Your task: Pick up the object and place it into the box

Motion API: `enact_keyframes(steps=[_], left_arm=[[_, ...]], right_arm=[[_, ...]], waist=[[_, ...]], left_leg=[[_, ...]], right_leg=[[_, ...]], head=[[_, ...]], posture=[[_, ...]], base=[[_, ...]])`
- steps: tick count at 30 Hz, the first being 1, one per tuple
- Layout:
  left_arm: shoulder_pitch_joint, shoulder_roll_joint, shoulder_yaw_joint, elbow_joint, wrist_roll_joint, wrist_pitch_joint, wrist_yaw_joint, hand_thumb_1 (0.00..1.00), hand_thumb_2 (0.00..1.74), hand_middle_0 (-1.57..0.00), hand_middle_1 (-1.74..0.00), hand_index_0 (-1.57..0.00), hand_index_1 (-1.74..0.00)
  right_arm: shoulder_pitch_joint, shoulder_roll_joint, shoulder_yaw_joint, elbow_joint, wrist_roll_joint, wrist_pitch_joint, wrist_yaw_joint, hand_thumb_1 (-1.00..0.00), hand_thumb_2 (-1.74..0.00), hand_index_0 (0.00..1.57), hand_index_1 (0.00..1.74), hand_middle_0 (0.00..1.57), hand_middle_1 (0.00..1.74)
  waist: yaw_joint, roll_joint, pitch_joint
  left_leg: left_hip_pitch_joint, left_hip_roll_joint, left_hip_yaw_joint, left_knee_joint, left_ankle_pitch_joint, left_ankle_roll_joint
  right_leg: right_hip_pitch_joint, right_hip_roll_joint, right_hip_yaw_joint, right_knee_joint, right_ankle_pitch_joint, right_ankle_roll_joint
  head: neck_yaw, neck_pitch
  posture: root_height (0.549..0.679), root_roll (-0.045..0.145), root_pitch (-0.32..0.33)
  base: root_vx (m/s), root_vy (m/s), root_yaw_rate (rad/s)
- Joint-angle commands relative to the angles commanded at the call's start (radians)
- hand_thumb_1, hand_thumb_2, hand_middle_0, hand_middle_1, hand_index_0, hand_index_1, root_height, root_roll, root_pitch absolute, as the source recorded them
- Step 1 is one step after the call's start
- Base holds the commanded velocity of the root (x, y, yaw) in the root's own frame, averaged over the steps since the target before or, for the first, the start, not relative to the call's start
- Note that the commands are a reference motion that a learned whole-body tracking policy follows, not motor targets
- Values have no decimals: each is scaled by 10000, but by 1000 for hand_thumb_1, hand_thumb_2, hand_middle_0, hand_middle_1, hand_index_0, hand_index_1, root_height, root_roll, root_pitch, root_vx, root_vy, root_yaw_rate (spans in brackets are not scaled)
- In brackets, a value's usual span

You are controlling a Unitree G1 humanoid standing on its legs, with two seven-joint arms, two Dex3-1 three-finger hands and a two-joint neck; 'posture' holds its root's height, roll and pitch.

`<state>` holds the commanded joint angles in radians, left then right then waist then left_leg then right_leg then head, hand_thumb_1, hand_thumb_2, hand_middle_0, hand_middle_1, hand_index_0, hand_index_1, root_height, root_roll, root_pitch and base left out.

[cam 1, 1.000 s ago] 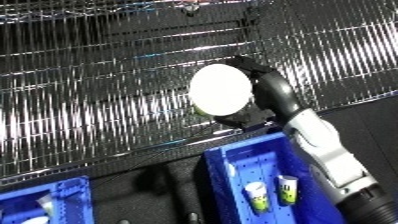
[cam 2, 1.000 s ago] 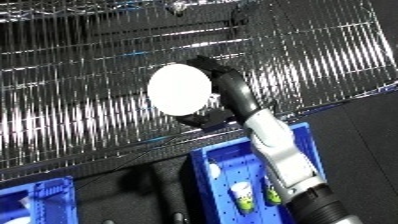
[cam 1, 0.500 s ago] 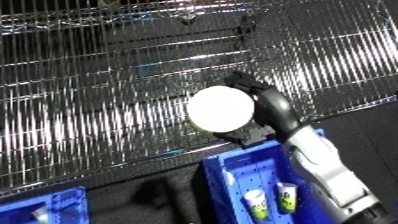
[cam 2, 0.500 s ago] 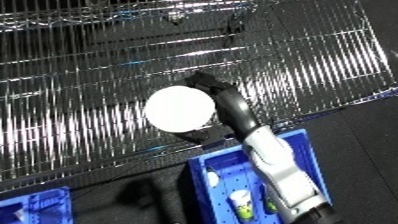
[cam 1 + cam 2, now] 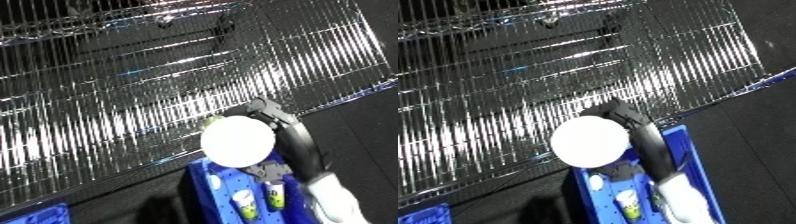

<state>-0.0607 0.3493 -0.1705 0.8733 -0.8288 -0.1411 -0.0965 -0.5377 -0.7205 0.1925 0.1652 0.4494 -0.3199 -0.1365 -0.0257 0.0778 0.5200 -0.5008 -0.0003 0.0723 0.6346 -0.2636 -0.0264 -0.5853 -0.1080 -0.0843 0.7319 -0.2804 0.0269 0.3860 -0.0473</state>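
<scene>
My right hand (image 5: 286, 126) is shut on a white round object (image 5: 237, 141), whose flat pale face is turned toward the camera. The black fingers curl round its far and right sides, and the forearm (image 5: 333, 200) comes in from the lower right. The object hangs over the far end of a blue bin (image 5: 199, 186), just in front of the wire shelf (image 5: 133, 100). Most of the object behind its white face is hidden. My left hand shows in neither view.
Small pale cups with green labels (image 5: 245, 210) stand inside the blue bin. A corner of a second blue bin (image 5: 429, 214) shows at the lower left. The floor (image 5: 753, 125) to the right of the shelf is dark.
My right hand has brought the white object down from the front of the wire shelf to just above the bin's far end. The camera has tilted as well.
</scene>
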Motion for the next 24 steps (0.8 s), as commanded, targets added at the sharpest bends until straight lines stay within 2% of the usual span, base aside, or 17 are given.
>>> enact_keyframes(steps=[4, 7, 13, 16, 20, 24], left_arm=[[72, -54, 234, 152, -85, -100, -25, 0, 0, 0, 0, 0, 0], [114, -96, 328, 260, -120, -190, -48, 0, 0, 0, 0, 0, 0], [234, -187, 326, 457, -156, -414, -145, 0, 0, 0, 0, 0, 0], [218, -171, 211, 543, -227, -460, -185, 0, 0, 0, 0, 0, 0], [89, -119, 12, 649, -345, -464, -229, 0, 0, 0, 0, 0, 0], [-9, -104, -191, 890, -396, -540, -384, 0, 0, 0, 0, 0, 0]], right_arm=[[1277, 424, -588, 11, 353, -418, -514, -900, -1566, 1413, 1566, 1413, 1566], [2084, 742, -891, 353, 816, -807, -684, -900, -1566, 1413, 1566, 1413, 1566], [3101, 1073, -1332, 1794, 2043, -1472, -262, -900, -1566, 1413, 1566, 1413, 1566], [3224, 1080, -1331, 2844, 2280, -1435, -101, -900, -1566, 1413, 1566, 1413, 1566], [3069, 949, -1198, 4320, 2694, -956, 100, -900, -1566, 1413, 1566, 1413, 1566], [2853, 853, -1331, 5828, 3161, -591, 553, -700, -1218, 1099, 1218, 1099, 1218]], waist=[[-242, -105, 0], [-378, -164, 0], [-523, -156, 0], [-529, -107, 0], [-485, -33, 0], [-389, 75, 0]], left_leg=[[256, 74, 59, -257, 37, -30], [430, 114, 94, -404, 49, -44], [756, 132, 143, -570, 24, -54], [854, 105, 147, -576, -6, -45], [940, 59, 107, -548, -21, -33], [1073, -10, 12, -557, 32, -23]], right_leg=[[199, 82, 67, -240, 42, 56], [356, 108, 101, -419, 88, 93], [642, 101, 140, -646, 144, 123], [752, 94, 157, -705, 160, 111], [864, 88, 179, -743, 186, 75], [1039, 78, 170, -782, 187, 35]], head=[[-83, -134], [37, -278], [744, -677], [1262, -937], [2175, -1411], [2929, -1858]], posture=[[640, 81, 117], [642, 80, 114], [646, 80, 104], [647, 81, 97], [647, 82, 88], [648, 83, 76]], base=[[-6, 2, -119], [-3, -4, -94], [0, 1, -67], [2, 6, -41], [-3, 6, -16], [10, 2, 17]])
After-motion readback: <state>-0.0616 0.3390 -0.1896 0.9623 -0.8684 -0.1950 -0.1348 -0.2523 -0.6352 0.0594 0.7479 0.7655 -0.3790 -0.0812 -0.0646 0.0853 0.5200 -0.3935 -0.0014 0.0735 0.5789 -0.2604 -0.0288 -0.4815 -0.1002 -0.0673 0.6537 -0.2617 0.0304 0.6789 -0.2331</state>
